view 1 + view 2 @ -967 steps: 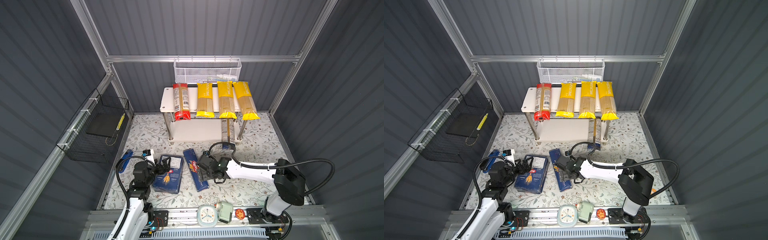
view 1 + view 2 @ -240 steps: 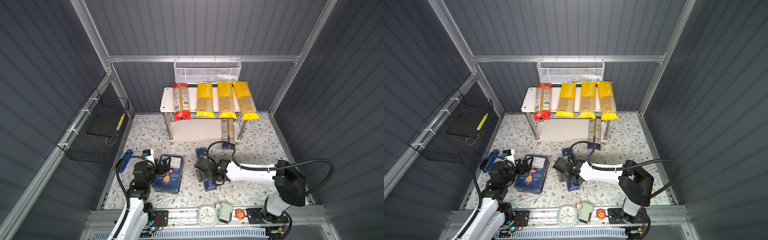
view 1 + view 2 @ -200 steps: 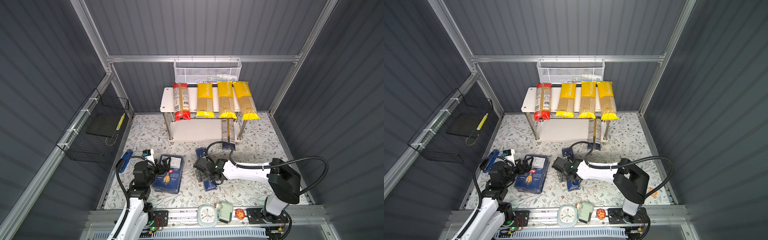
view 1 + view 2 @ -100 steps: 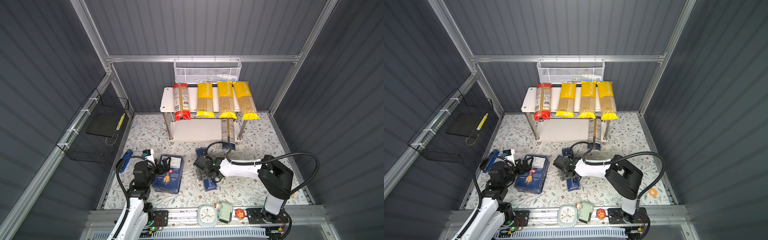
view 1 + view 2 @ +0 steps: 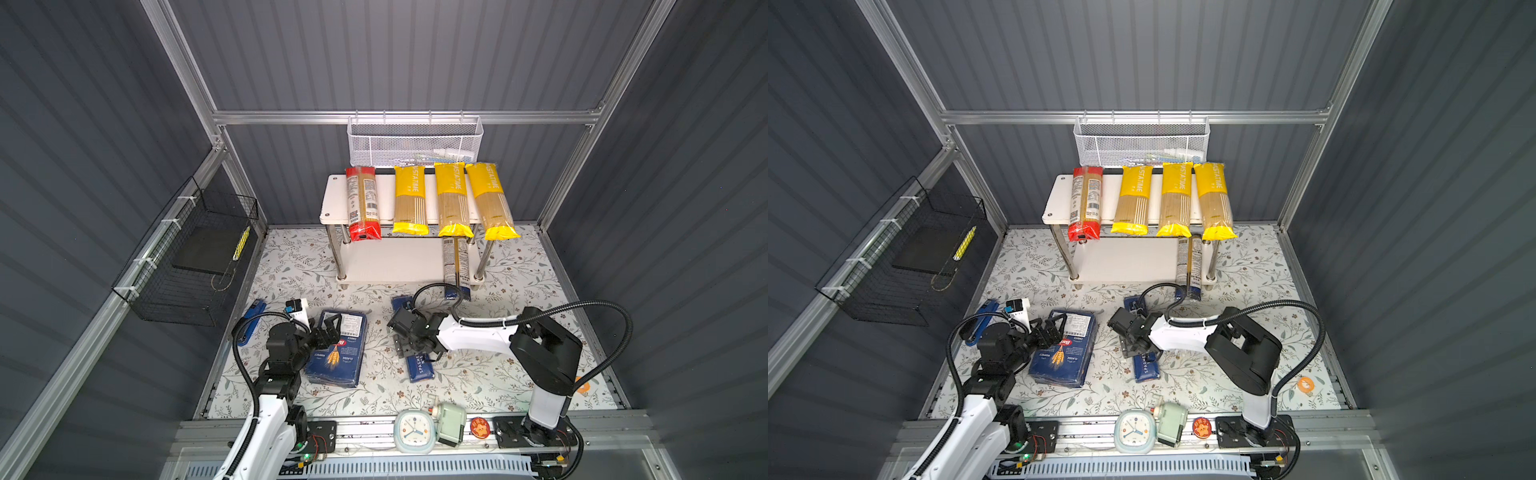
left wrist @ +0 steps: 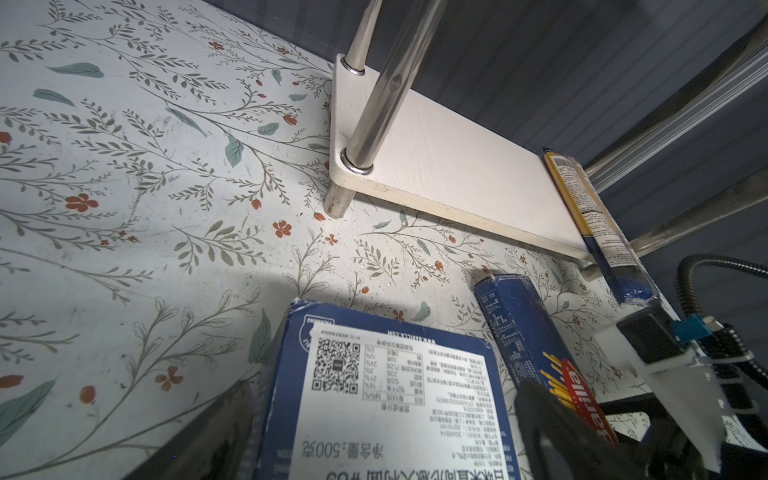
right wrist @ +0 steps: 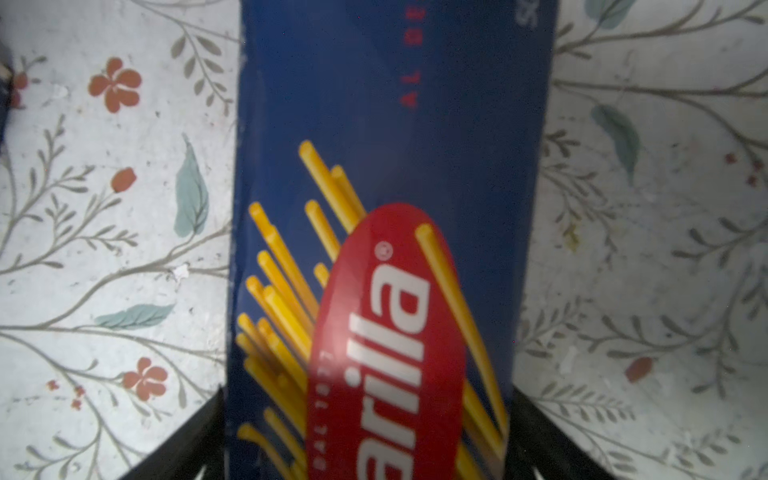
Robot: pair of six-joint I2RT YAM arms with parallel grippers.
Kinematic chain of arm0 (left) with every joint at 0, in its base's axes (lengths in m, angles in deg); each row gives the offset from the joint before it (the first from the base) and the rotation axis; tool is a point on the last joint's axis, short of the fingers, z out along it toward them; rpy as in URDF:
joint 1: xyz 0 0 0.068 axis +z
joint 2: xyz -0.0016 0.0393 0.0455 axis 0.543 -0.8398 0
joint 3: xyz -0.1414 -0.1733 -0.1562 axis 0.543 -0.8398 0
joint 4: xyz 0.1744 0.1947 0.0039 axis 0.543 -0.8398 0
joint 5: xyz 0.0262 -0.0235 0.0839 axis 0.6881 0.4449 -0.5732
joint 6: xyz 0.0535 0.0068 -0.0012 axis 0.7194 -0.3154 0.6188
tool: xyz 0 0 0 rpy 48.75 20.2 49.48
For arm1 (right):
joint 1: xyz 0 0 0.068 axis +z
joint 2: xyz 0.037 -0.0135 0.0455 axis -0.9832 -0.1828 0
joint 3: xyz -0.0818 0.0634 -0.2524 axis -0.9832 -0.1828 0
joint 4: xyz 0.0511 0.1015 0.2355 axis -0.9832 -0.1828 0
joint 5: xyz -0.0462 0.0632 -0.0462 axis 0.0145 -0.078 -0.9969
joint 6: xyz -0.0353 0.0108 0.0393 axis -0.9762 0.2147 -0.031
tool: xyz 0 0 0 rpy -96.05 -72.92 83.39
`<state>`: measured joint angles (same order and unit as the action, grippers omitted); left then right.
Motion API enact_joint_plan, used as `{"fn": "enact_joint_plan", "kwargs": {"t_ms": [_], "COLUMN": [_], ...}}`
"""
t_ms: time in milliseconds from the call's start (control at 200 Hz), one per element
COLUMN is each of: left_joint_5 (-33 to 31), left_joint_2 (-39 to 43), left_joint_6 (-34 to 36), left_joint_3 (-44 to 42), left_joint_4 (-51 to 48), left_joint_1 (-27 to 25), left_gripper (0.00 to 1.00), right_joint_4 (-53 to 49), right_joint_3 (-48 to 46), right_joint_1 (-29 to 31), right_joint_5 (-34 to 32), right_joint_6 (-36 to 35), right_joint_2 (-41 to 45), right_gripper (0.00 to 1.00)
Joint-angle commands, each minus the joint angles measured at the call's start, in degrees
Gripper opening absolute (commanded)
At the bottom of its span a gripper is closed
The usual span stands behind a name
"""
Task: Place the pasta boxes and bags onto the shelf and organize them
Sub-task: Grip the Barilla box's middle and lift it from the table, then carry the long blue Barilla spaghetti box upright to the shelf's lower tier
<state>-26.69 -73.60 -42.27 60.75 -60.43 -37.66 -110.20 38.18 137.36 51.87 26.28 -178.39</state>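
Straddling the narrow Barilla box (image 5: 420, 366), the right gripper (image 5: 417, 348) has its jaws along both long sides, its grip unclear; that box lies flat on the floral mat (image 5: 374, 390), in front of the shelf (image 5: 332, 199); the left gripper (image 5: 330, 331) hovers, jaws spread, over one end of the wide box (image 5: 338, 361).

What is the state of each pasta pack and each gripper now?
Narrow box: flat on table, between right jaws.
Wide box: flat on table.
Red-ended bag: on top board.
Yellow bags: three on top board.
Dark-ended bag: on lower board, overhanging.
Left gripper: open, over wide box.
Right gripper: astride narrow box; grip unclear.
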Motion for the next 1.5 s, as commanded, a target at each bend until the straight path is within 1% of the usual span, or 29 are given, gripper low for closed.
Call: {"fn": "enact_joint_plan", "kwargs": {"t_ms": [0, 120, 190, 230, 350, 590, 740, 911, 1041, 1491], "left_joint_5": [0.9, 0.9, 0.9, 0.9, 1.0, 1.0, 0.9, 0.9, 1.0, 0.9], "left_joint_2": [0.0, -0.1, -0.1, -0.1, -0.1, -0.2, -0.2, -0.2, -0.2, -0.1], "left_joint_6": [0.3, 0.2, 0.3, 0.3, 0.3, 0.3, 0.3, 0.3, 0.3, 0.3], "left_joint_3": [-0.4, -0.4, -0.4, -0.4, -0.4, -0.4, -0.4, -0.4, -0.4, -0.4], "left_joint_4": [1.3, 1.3, 1.3, 1.3, 1.3, 1.3, 1.4, 1.4, 1.4, 1.3], "left_joint_1": [0.4, 0.4, 0.4, 0.4, 0.4, 0.4, 0.4, 0.4, 0.4, 0.4], "left_gripper": [0.99, 0.99, 0.99, 0.99, 0.99, 0.99, 0.99, 0.99, 0.99, 0.99], "right_joint_4": [0.3, 0.3, -0.9, -1.8, -2.4, 0.3, 2.8, 3.3, 3.4, 4.4], "right_joint_3": [-0.5, -0.6, -0.2, 0.1, -0.1, -2.1, -3.0, -3.1, -2.3, 0.9], "right_joint_1": [-0.1, -0.1, 0.0, 0.2, 0.5, 0.6, 0.5, 0.5, 0.0, -6.1], "right_joint_5": [0.1, -0.2, -1.0, -1.7, -3.0, -3.9, -4.7, -6.2, -7.0, -6.9], "right_joint_6": [0.8, 1.0, 1.1, 1.2, 1.7, 1.9, 1.9, 0.9, -0.1, -5.8], "right_joint_2": [-0.9, -0.5, -0.2, 0.1, 2.1, 7.7, 10.4, 13.0, 14.3, 15.5], "right_gripper": [0.75, 0.72, 0.65, 0.63, 0.59, 0.51, 0.49, 0.46, 0.45, 0.45]}}
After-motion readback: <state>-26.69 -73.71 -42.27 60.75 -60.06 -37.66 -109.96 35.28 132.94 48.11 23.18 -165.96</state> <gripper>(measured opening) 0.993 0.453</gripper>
